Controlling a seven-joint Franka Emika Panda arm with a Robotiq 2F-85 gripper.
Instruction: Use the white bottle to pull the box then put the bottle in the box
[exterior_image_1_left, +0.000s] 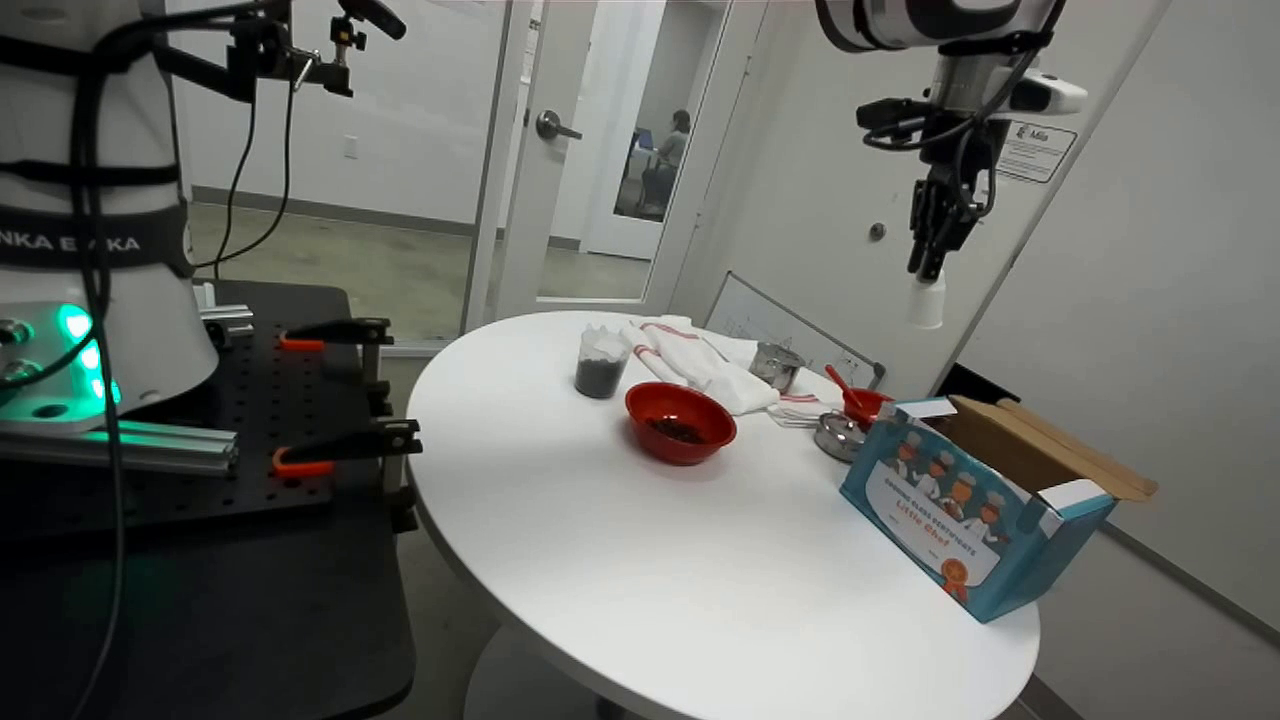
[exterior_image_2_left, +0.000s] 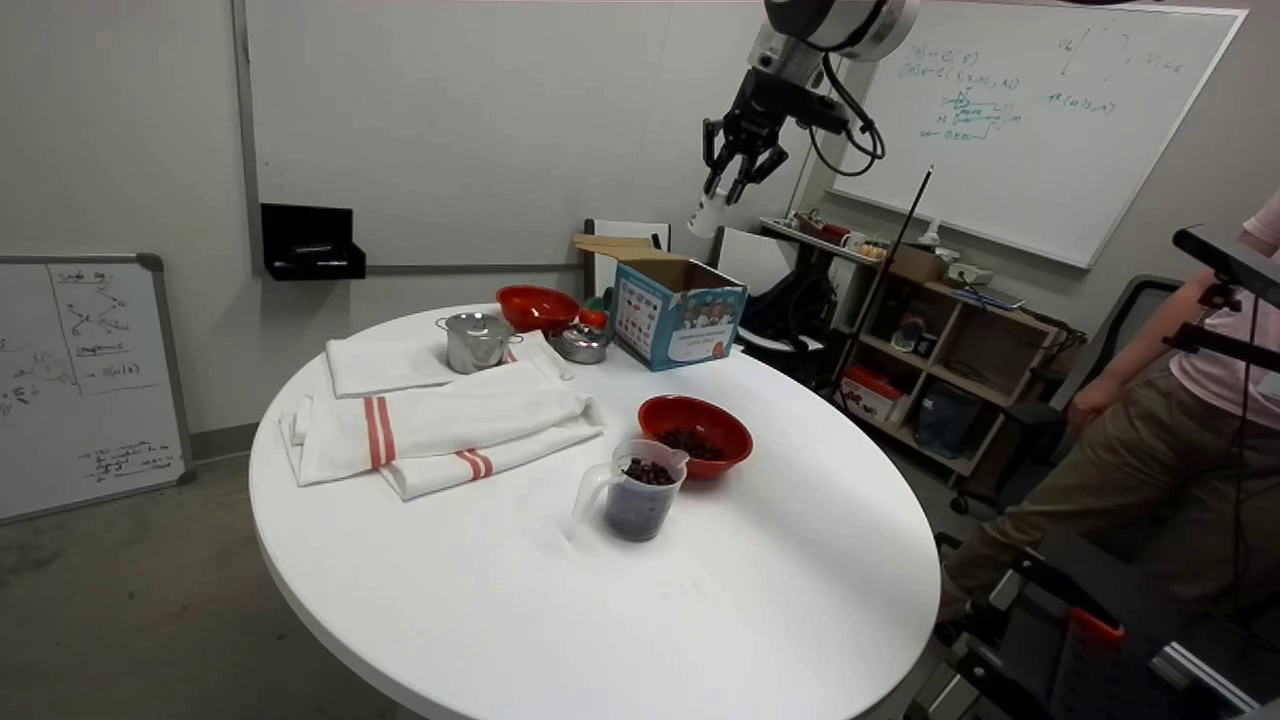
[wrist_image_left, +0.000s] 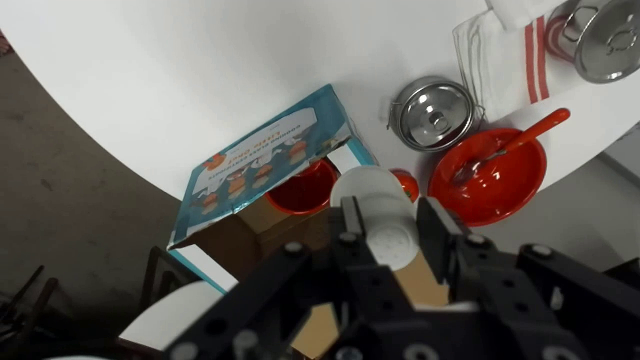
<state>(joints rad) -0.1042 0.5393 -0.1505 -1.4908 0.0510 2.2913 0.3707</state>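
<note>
My gripper (exterior_image_1_left: 930, 268) is shut on the white bottle (exterior_image_1_left: 927, 308) and holds it in the air above the table, with its wide end down. In an exterior view the gripper (exterior_image_2_left: 726, 190) and the white bottle (exterior_image_2_left: 706, 216) are above the box (exterior_image_2_left: 690, 318). The box (exterior_image_1_left: 935, 515) stands open at the table's edge, with brown flaps spread. In the wrist view the bottle (wrist_image_left: 382, 200) sits between the fingertips (wrist_image_left: 387, 215), over the side of the box (wrist_image_left: 255, 160) near the red bowl. A red container (wrist_image_left: 307, 190) shows inside the box. The fingers hide part of the box.
A red bowl with a spoon (wrist_image_left: 492, 175), a lidded steel pan (wrist_image_left: 435, 117) and a tomato (wrist_image_left: 406, 184) are beside the box. A steel pot (exterior_image_2_left: 478, 345), white towels (exterior_image_2_left: 450, 425), a measuring cup (exterior_image_2_left: 640, 500) and another red bowl (exterior_image_2_left: 700, 445) stand on the round table (exterior_image_2_left: 760, 590).
</note>
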